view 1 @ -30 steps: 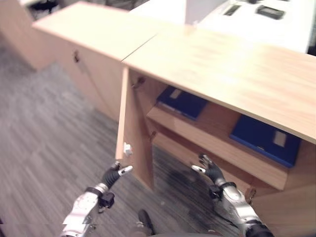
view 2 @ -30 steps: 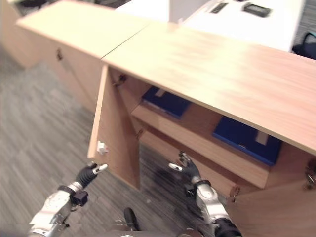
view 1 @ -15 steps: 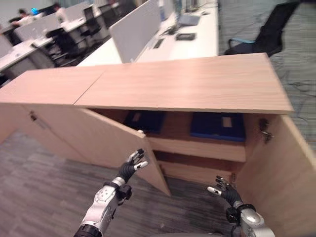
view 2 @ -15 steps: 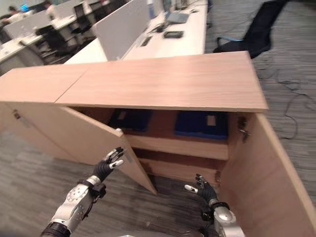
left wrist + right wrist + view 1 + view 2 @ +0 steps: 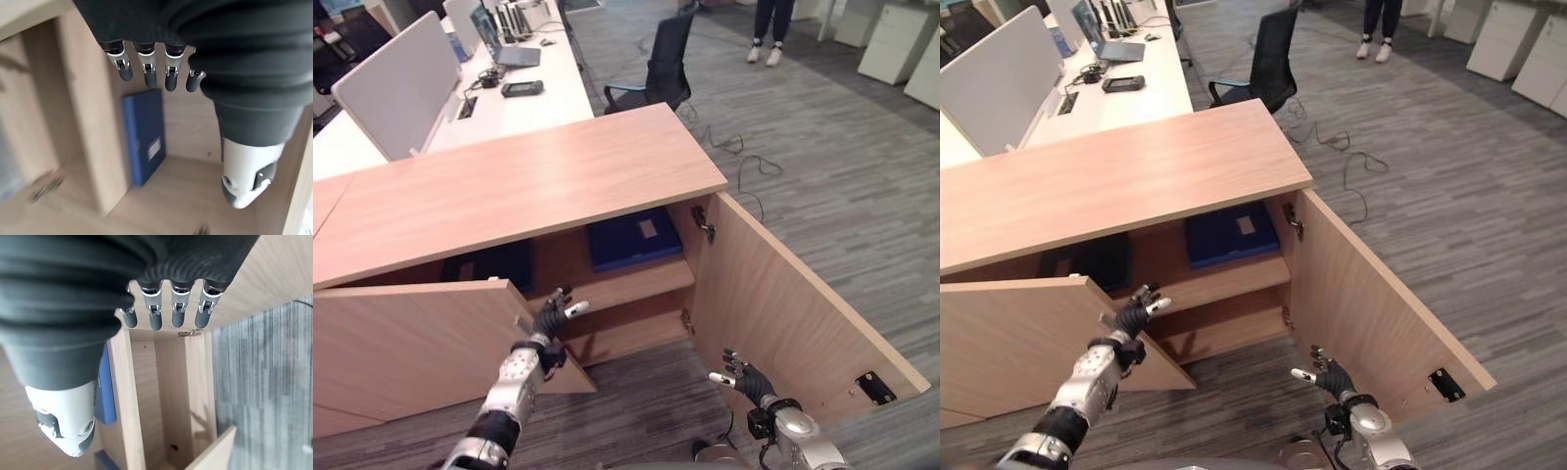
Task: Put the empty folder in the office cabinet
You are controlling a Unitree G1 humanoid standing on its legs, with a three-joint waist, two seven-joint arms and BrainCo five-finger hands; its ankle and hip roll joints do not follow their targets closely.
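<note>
**Cabinet open, both hands empty, folders on the upper shelf**

The office cabinet point(image 5: 519, 181) stands with the right door swung wide and the left door only partly open. The left door point(image 5: 411, 343) hides the left part of the interior from the head views, and the right door point(image 5: 793, 313) stands out toward the floor point(image 5: 842, 166).

On the upper shelf point(image 5: 626, 279) a blue folder point(image 5: 634, 238) lies flat with a pale label on its cover; the label is too small to read. A second, darker folder point(image 5: 494, 264) lies further left on the same shelf, partly cut off by the cabinet top and the left door, so its full outline cannot be made out. The lower shelf is partly in shadow.

The left hand point(image 5: 551, 316) is raised in front of the shelf edge, beside the left door, fingers straight and spread, holding nothing. In its wrist view the fingers point(image 5: 146, 73) hang relaxed above the blue folder without touching it.

The right hand point(image 5: 744, 377) is low near the inside of the right door, fingers relaxed and empty.

Behind the cabinet stands a white desk point(image 5: 524, 108) with a laptop point(image 5: 514, 51), and beside it a black chair point(image 5: 661, 61). A person's legs point(image 5: 769, 24) are cut off at the upper edge.
</note>
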